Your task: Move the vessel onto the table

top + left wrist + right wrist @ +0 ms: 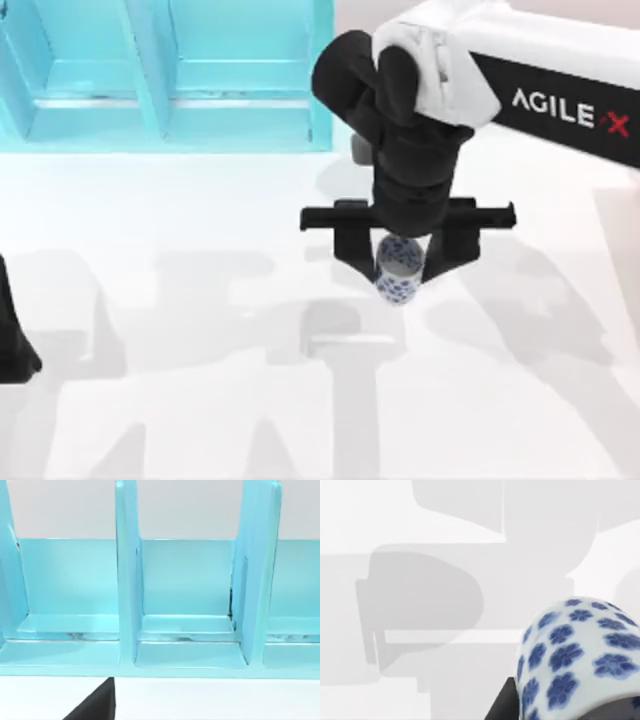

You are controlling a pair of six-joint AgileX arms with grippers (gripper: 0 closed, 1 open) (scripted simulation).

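From above, my right arm's black wrist covers the top of the vessel (pixel 397 270), so I see just its lower part, white with blue flowers, poking out between the two dark fingers of the right gripper (pixel 400 262). The fingers sit close against its sides, so I read the gripper as clamped on the vessel (the contact itself is tucked under the wrist housing). Whether the vessel touches the table (pixel 200 400) or hangs just above it I cannot tell. It sits a little right of the table's centre, in front of the turquoise shelf unit (pixel 170 80) and clear of it.

In the right wrist view the vessel (pixel 580 655) is cut off at the frame's edge, with a sliver of one dark finger beside it.

My left arm is parked at the table's left edge, a black piece of it (pixel 12 340) showing in the top view; I cannot tell its finger state. Its wrist camera looks at the shelf unit (pixel 190 590) and its upright dividers.

The table is plain glossy white, crossed by soft grey shadows of the arms.
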